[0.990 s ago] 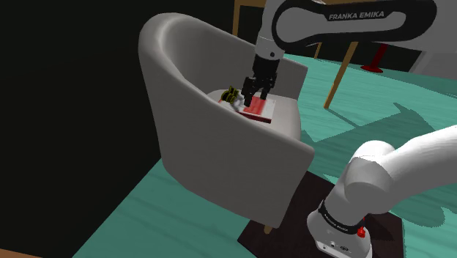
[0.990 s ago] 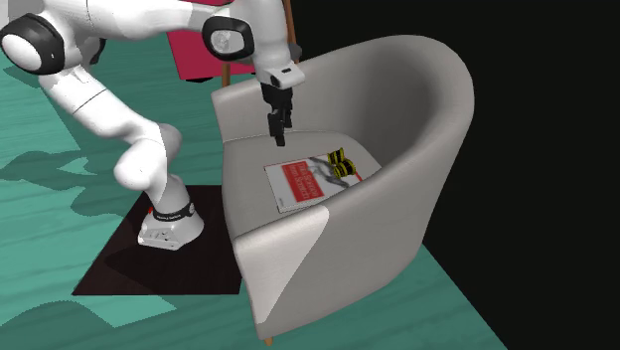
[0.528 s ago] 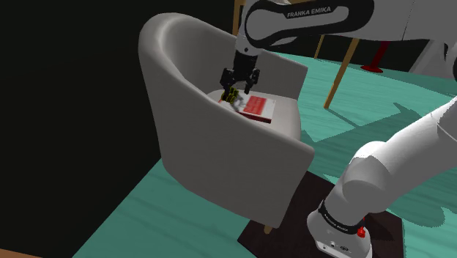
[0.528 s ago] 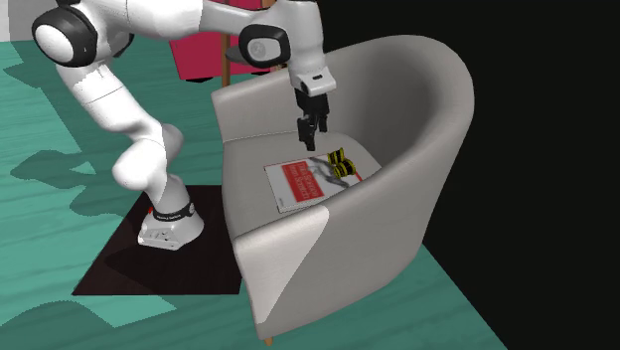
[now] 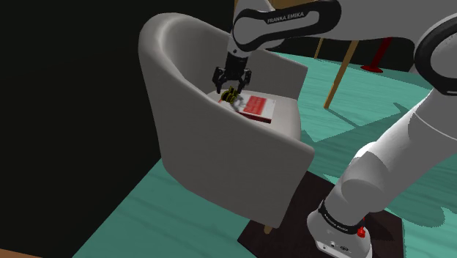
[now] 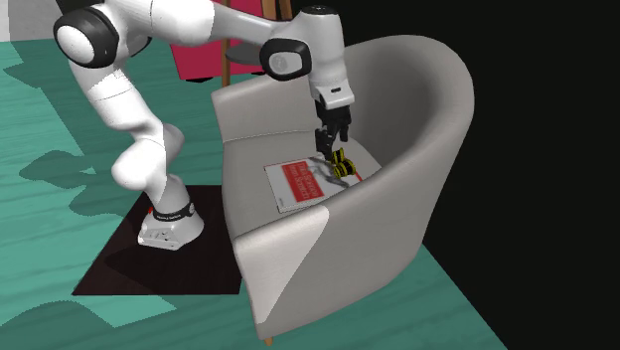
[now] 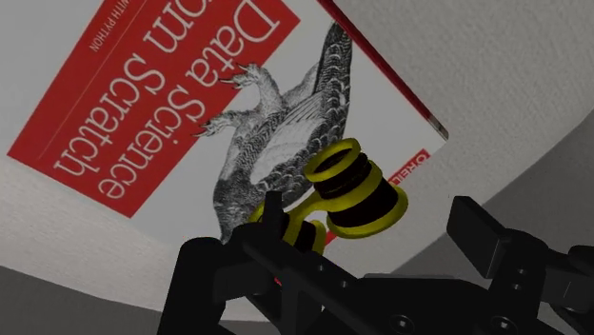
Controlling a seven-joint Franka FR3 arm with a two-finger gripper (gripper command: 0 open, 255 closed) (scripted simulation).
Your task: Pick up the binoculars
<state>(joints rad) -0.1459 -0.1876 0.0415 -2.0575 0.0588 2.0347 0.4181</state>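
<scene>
- Claw (image 5: 231,89): upper centre of the shoulder view, poised over the seat of the armchair (image 5: 220,154). Its two black fingers stand apart and clasp nothing.
- Binoculars (image 5: 232,96): black with yellow rings, lying on the book just beneath the claw. In the wrist view they lie between the spread fingers (image 7: 205,276), untouched, overlapping one corner of the book (image 7: 143,105).
- Book: red-and-white cover with a bird drawing, flat on the seat at the centre of the second exterior view.
- Arm (image 6: 149,30): white, reaching from the upper left of the second exterior view.
- Stand (image 5: 338,233): lower right of the shoulder view, on a dark mat (image 6: 119,273) over the teal floor (image 5: 381,95).
</scene>
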